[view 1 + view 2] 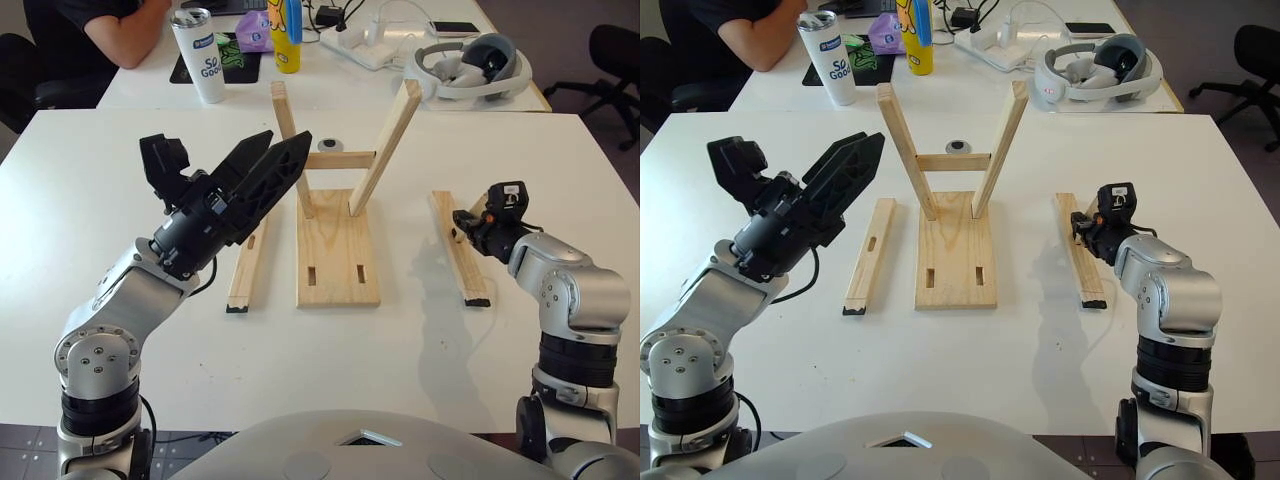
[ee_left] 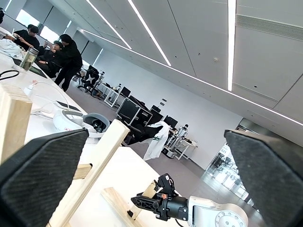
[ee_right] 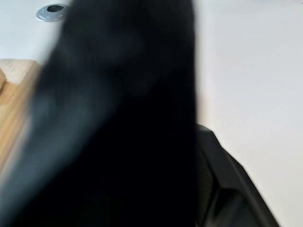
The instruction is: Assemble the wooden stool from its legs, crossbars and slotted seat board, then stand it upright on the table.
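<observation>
- We see the seat board (image 1: 338, 262) lying flat in the middle of the white table (image 1: 400, 350), with two slots open at its near end.
- Two legs stand in its far end: the left upright leg (image 1: 284, 118) and the right upright leg (image 1: 390, 140), which lean away from each other towards the top.
- A crossbar (image 1: 340, 160) joins them about halfway up.
- The left loose leg (image 1: 870, 255) lies flat on the table just beside the board's left edge, roughly parallel to it and not touching it.
- The right loose leg (image 1: 462, 262) lies flat well to the right of the board, dark cap at its near end.
- The left gripper (image 1: 287, 141) hangs above the table, pointing at the left upright leg. Its pads (image 2: 38, 175) stand wide apart with nothing held between them – through the gap we look at the upright legs and the other arm.
- The right gripper (image 1: 464, 223) sits low at the far part of the right loose leg, against the wood. It is not clamped on the leg; we cannot tell whether its jaws are opening.
- A round metal cap (image 1: 331, 145) is set into the table behind the crossbar.
- On the next table back stand a white tumbler (image 1: 200, 55) and a yellow bottle (image 1: 287, 35), with a headset (image 1: 470, 65) lying to the right.
</observation>
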